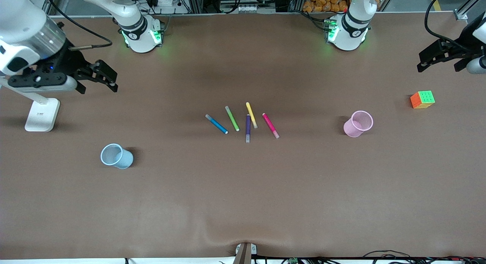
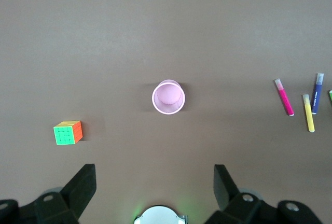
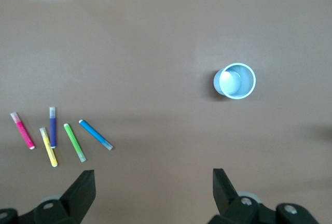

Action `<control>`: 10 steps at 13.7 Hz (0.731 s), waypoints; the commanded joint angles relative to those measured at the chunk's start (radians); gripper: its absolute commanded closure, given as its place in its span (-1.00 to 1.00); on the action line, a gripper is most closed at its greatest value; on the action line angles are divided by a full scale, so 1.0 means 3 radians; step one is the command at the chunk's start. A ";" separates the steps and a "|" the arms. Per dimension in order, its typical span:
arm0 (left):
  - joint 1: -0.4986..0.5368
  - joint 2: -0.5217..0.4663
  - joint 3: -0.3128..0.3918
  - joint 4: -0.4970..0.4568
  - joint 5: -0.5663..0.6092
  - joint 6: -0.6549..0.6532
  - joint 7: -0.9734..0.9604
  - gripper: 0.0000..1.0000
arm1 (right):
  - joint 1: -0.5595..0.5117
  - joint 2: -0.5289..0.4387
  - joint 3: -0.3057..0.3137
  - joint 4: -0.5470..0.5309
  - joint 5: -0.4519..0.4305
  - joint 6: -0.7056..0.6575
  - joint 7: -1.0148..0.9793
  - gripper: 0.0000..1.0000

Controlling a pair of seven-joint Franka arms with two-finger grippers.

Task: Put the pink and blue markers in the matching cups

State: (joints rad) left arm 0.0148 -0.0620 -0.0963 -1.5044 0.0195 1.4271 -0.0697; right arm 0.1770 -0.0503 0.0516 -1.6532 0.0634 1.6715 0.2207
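Green, yellow and dark purple markers lay mid-surface. A colourful puzzle cube sat toward the left arm's end, a white stand toward the right arm's.

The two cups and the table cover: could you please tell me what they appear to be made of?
The pink cup and the blue cup look like thin translucent plastic: pale, smooth walls, with the round base showing lighter through the open rim in the wrist views. The table cover looks like matte brown paper or thin sheet; it shows no gloss and a raised wrinkle near the front edge. Which one, I cannot tell.
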 commanded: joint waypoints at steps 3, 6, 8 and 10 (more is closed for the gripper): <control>0.0002 0.0027 -0.0042 0.0055 -0.0019 -0.0068 -0.0018 -1.00 | 0.0115 0.0239 -0.0008 -0.0145 0.0024 0.0227 -0.0290 -1.00; 0.0007 0.0033 -0.0042 0.0065 -0.0024 -0.0068 -0.0008 -1.00 | 0.0166 0.0413 -0.0008 -0.0140 0.0080 0.0324 -0.0500 -1.00; -0.0003 0.0033 -0.0047 0.0065 -0.0004 -0.0068 -0.0023 -1.00 | 0.0294 0.0515 -0.0008 -0.0140 0.0126 0.0375 -0.0485 -1.00; -0.0003 0.0038 -0.0073 0.0065 -0.0034 -0.0068 -0.0069 -1.00 | 0.0483 0.0638 -0.0014 -0.0129 0.0126 0.0512 -0.0454 -1.00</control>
State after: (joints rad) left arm 0.0141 -0.0588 -0.1087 -1.5045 0.0194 1.4263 -0.0739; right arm 0.2704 0.1125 0.0543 -1.7007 0.0893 1.7974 0.0860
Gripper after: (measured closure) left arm 0.000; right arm 0.000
